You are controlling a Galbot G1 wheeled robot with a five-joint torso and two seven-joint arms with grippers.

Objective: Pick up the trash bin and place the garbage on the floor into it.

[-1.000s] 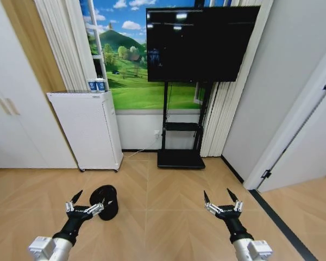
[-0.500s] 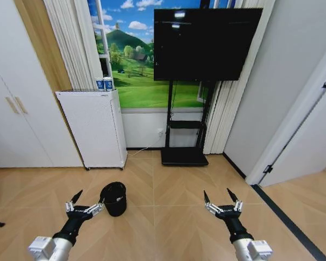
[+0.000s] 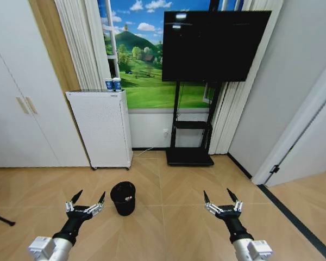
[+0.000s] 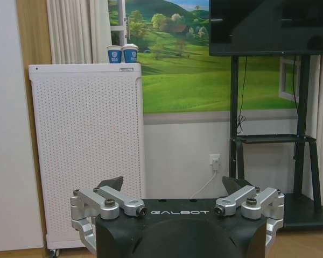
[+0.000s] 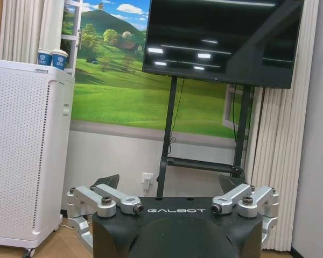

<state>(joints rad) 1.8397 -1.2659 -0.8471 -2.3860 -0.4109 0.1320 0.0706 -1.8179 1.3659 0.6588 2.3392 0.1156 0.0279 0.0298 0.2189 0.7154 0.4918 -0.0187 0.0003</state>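
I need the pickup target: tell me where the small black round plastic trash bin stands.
In the head view the black round plastic trash bin stands upright on the herringbone wood floor, just ahead-right of the open left gripper, before the white perforated cabinet.

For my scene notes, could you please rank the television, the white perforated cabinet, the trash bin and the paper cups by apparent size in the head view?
1. television
2. white perforated cabinet
3. trash bin, though it stands nearer the camera
4. paper cups

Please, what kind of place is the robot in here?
Probably a living room, perhaps a staged one: a large television on a black floor stand, herringbone wood floor, curtains, and a small trash bin ahead of the open left gripper.
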